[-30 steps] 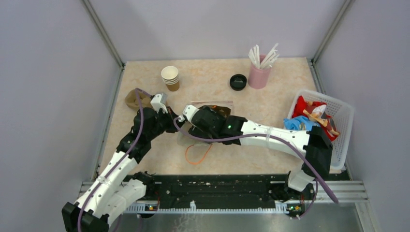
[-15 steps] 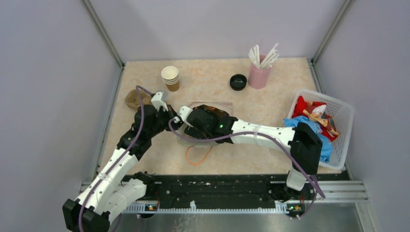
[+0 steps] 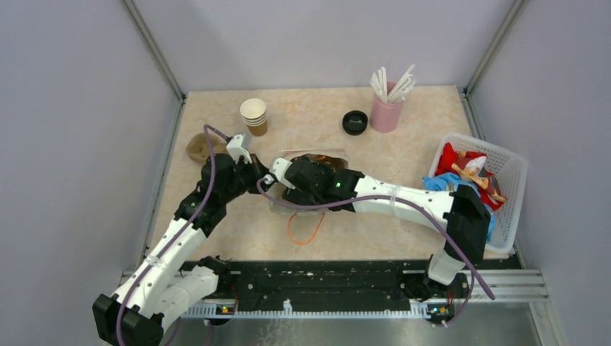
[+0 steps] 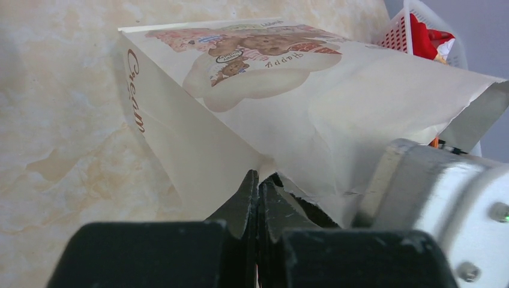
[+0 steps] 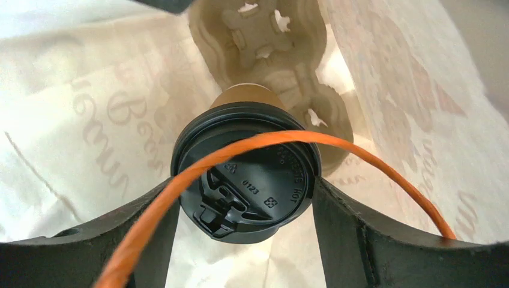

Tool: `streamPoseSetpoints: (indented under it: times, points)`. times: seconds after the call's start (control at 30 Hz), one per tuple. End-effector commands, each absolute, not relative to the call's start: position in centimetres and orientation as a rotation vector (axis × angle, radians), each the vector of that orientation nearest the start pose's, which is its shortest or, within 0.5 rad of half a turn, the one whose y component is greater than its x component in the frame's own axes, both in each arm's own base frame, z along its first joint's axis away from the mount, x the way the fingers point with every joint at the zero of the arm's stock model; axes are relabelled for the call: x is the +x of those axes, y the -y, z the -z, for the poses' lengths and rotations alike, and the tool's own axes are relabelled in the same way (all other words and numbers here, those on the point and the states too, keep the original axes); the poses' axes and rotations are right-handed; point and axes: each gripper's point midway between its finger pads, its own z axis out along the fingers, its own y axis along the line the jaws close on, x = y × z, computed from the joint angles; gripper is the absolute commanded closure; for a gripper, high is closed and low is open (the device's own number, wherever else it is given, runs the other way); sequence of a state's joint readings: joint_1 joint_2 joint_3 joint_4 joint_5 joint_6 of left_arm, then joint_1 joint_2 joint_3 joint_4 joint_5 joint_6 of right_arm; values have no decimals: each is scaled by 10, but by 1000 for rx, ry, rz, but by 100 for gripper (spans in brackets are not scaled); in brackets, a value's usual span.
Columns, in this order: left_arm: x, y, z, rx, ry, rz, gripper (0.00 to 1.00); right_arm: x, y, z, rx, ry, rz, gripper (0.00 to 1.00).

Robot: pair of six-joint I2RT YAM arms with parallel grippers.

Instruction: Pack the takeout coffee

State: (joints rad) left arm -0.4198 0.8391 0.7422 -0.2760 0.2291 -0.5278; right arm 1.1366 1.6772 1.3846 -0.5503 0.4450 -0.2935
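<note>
Progress looks late, and the main step is nearly finished. Left of centre in the top view, the left gripper (image 3: pixel 253 173) has its jaws pressed together on the edge of the paper bag (image 4: pixel 282 96). In the left wrist view the black tips meet at the bottom centre and pinch the paper rim, so the mouth of the bag is held open toward the right. The bag lies on the table (image 3: pixel 403 122), in the middle of the top view.

Just to the right, the right gripper (image 5: pixel 246 195) reaches into that mouth. In the right wrist view its two fingers stand wide apart, one at each side of the black lid of the takeout coffee (image 5: pixel 246 168). They lie against the lid rim, so the gripper is holding the cup. The cup is at the centre of that view, inside the bag, with its brown body pointing into a moulded cup carrier (image 5: pixel 264 36) at the upper centre. Whether the cup sits fully down in a pocket of the carrier I cannot tell, because the lid hides its base. An orange cord (image 5: pixel 372 162) crosses in front of the lid and runs to the right.

Done, as I judge: the coffee has its lid on and is inside the bag. Left to do: let the cup go, draw the right gripper out without catching the cord, and free the bag edge.
</note>
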Motion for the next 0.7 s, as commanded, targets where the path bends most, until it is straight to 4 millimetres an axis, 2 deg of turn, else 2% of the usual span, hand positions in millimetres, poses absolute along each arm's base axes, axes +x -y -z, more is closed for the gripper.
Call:
streamPoseSetpoints:
  times: [0.0, 0.13, 0.43, 0.67]
  points:
    - [254, 184, -239, 77, -1998, 863, 100, 259, -333, -212, -1319, -1812, 119, 29]
    - [255, 184, -240, 79, -1988, 857, 100, 265, -323, -206, -1342, -1807, 173, 29]
    - [255, 181, -236, 100, -2007, 822, 100, 291, -309, -204, -1365, -1769, 213, 29]
    - [255, 178, -236, 106, -2013, 801, 100, 292, -309, -207, -1473, -1641, 223, 29]
